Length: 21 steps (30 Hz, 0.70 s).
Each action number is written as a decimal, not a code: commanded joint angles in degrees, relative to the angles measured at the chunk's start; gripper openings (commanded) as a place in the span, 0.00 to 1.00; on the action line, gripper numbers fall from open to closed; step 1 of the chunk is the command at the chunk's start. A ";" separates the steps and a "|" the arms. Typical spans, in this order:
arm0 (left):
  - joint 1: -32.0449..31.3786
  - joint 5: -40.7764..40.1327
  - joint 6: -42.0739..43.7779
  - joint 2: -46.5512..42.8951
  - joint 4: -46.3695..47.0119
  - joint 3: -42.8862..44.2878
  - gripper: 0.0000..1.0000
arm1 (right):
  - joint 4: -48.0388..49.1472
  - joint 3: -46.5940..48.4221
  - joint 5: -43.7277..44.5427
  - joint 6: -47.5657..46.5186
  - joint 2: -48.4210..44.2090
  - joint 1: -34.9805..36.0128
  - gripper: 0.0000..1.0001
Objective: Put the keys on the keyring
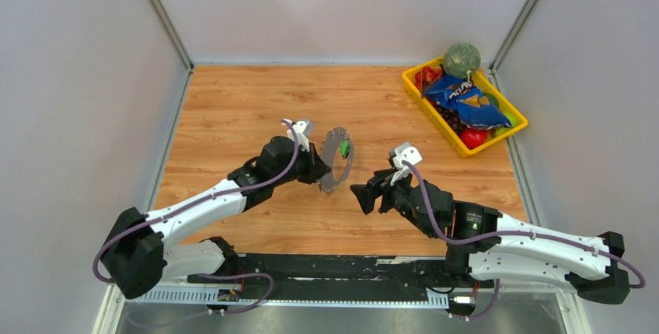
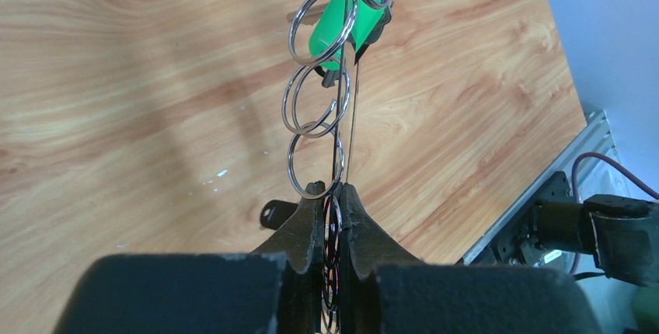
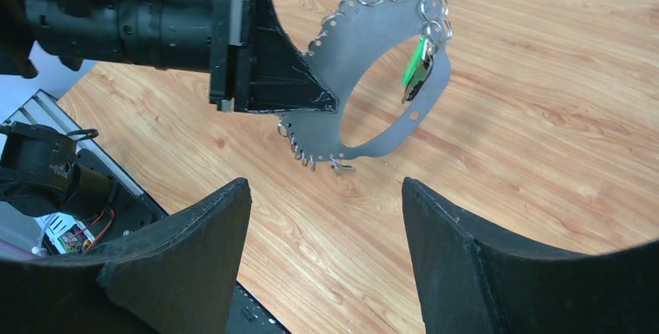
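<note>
Top external view: a wooden table (image 1: pixel 233 101) is seen between grey walls, with both arms reaching inward over its middle.
Yellow bin (image 1: pixel 426 107): set at the far right corner of the table, well apart from both arms; a blue packet (image 1: pixel 465 101) is seen lying in it.
Keyring (image 1: pixel 332 179) (image 3: pixel 373 23): a flat grey metal hoop, held upright above the table near its centre; its rim is pierced with holes and fringed with small split rings (image 2: pixel 311 105).
Left gripper (image 1: pixel 320 172) (image 2: pixel 332 202) (image 3: pixel 326 105): its fingers are pressed together on the hoop's edge, so that the hoop is pinched and carried clear of the wood.
Right gripper (image 1: pixel 359 194) (image 3: pixel 325 186): its fingers are spread wide and nothing is held between them; it is pointed at the hoop from the right and kept apart from it.
Keys (image 1: pixel 343 148) (image 3: pixel 416 70): hung from split rings at the hoop's upper far rim, dangling across its opening; they are marked by a bright green tag (image 2: pixel 342 15), with a dark piece just behind it.
</note>
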 commanded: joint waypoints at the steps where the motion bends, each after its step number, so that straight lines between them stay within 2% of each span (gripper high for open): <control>1: 0.37 5.01 -3.92 5.49 6.96 4.95 0.00 | -0.94 -0.76 1.37 3.57 -0.17 -0.32 0.74; 5: 0.35 7.78 -4.98 14.06 7.46 6.84 0.00 | -1.82 -1.74 0.23 5.29 -0.04 -0.57 0.74; 12: 0.35 8.70 -4.76 23.92 6.88 10.18 0.01 | -3.55 -2.72 -0.14 6.80 -0.74 -0.78 0.75; 18: 0.35 9.84 -4.56 30.33 7.28 12.46 0.14 | -4.20 -3.83 -0.09 7.96 -0.57 -1.34 0.76; 21: 0.41 10.22 -4.45 32.75 7.03 13.35 0.27 | -4.48 -4.34 -0.39 8.53 -0.43 -1.55 0.77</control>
